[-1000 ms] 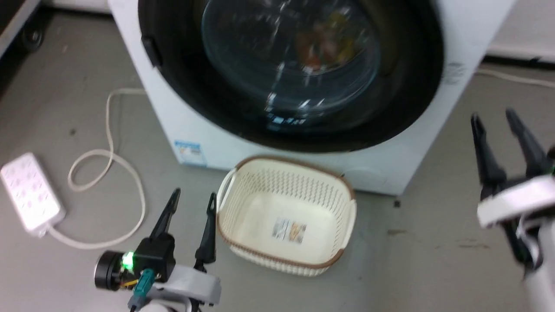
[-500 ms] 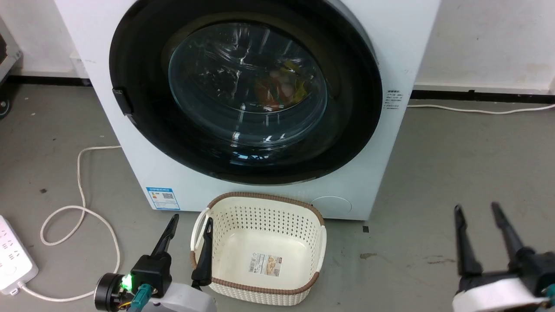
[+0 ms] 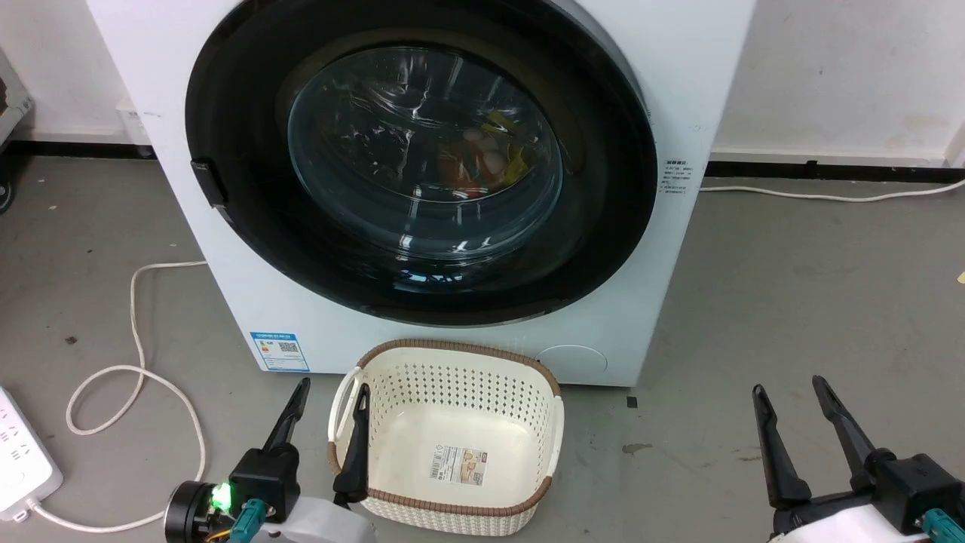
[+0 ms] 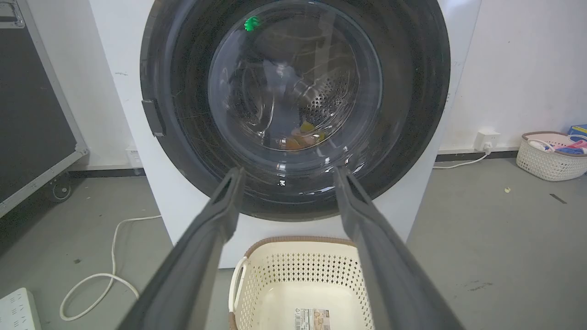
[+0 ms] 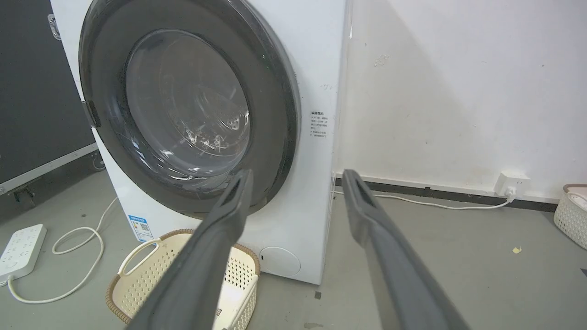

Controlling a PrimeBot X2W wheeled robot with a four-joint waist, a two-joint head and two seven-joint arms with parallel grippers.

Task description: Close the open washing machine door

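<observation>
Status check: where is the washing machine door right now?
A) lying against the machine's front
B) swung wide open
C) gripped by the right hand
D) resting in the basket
A: the washing machine door lies flat against the front of the white washing machine in all three views, while the left hand and the right hand hang open, well apart from it.

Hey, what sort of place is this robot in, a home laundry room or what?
Likely a lab or workshop corner rather than a home: the white washing machine stands on a bare grey floor, with a cream perforated basket in front and a black wheeled flight case beside it.
</observation>
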